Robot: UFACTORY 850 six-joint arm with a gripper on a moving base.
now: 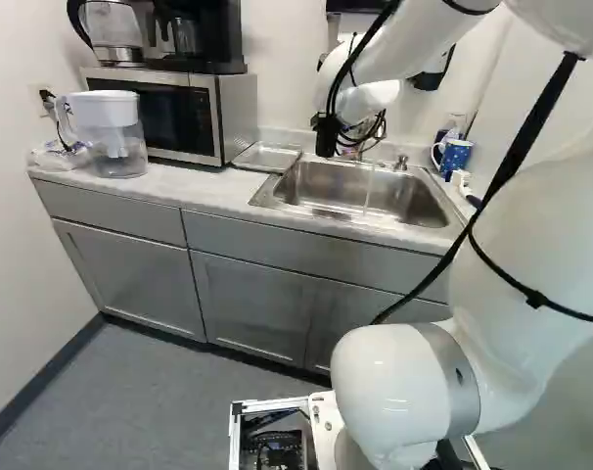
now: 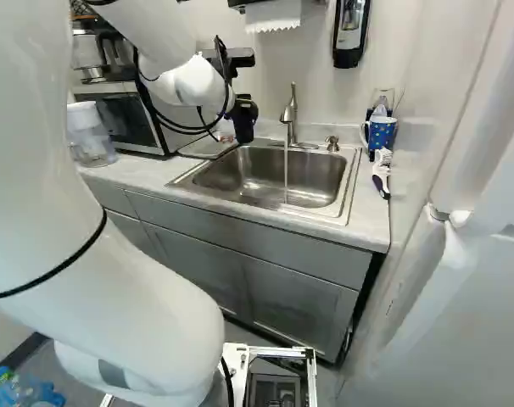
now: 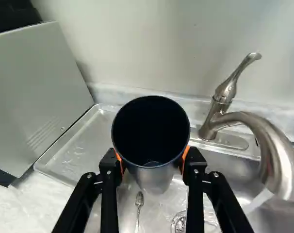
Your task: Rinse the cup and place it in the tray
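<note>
My gripper [image 2: 243, 117] hangs over the far left side of the sink in the right base view. Seen from the wrist, the gripper [image 3: 153, 162] has its orange pads on two opposite sides of a cup [image 3: 154, 177] with a dark inside, its mouth facing the camera. The silver tray [image 3: 64, 158] lies on the counter beyond the cup, between the microwave and the sink; it also shows as a tray [image 1: 267, 157] in the left base view. Water runs from the faucet [image 3: 263, 136] into the sink [image 2: 325, 188], to one side of the cup.
A microwave [image 1: 204, 113] with a coffee maker on top stands beside the tray, a water pitcher [image 1: 115, 137] farther left. A blue mug [image 2: 381, 133] and a brush [image 2: 382, 174] are right of the sink. A spoon [image 3: 138, 208] lies in the sink.
</note>
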